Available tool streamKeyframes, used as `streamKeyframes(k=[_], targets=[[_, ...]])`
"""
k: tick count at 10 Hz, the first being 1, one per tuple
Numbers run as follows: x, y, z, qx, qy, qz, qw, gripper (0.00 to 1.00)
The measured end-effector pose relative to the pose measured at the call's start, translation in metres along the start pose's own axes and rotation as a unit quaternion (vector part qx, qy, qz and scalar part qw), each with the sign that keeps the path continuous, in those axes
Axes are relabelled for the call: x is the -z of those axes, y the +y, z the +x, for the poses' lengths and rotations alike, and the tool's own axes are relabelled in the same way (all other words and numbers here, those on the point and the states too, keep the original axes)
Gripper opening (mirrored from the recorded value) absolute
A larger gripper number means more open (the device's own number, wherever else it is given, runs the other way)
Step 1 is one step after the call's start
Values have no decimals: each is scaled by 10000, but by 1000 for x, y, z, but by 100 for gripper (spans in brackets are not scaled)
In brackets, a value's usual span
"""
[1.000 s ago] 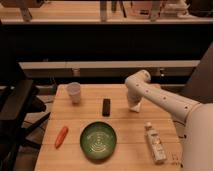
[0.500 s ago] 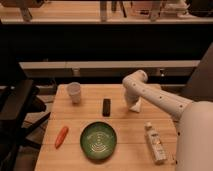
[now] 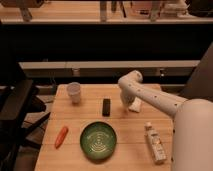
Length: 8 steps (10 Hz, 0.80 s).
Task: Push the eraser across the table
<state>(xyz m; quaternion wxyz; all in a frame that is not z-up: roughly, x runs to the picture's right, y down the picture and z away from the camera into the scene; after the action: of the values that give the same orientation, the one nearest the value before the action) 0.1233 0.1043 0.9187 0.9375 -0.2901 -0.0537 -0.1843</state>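
Observation:
The eraser (image 3: 106, 106) is a small dark block lying lengthwise near the middle of the light wooden table (image 3: 75, 155). My gripper (image 3: 134, 105) hangs at the end of the white arm (image 3: 150, 97), low over the tabletop just right of the eraser, with a small gap between them. It is shut and holds nothing that I can see.
A white cup (image 3: 74, 92) stands at the back left. A green bowl (image 3: 99, 140) sits in front of the eraser. An orange carrot-like piece (image 3: 61, 136) lies at the front left, and a white bottle (image 3: 154, 143) lies at the front right. A dark chair (image 3: 12, 107) stands left of the table.
The arm's elbow has shifted slightly left toward the eraser. The eraser and the other items have not moved.

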Motion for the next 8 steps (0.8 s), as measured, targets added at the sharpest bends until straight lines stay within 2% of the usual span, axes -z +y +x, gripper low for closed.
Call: streamKeyframes(k=[1,4,8], targets=[[0,-3,-11,113,-10,-4,9999,2],[1,-5,-22,318,-2,-26,9995,2],[4,-10,-61,712,-80,-52,9974,2]])
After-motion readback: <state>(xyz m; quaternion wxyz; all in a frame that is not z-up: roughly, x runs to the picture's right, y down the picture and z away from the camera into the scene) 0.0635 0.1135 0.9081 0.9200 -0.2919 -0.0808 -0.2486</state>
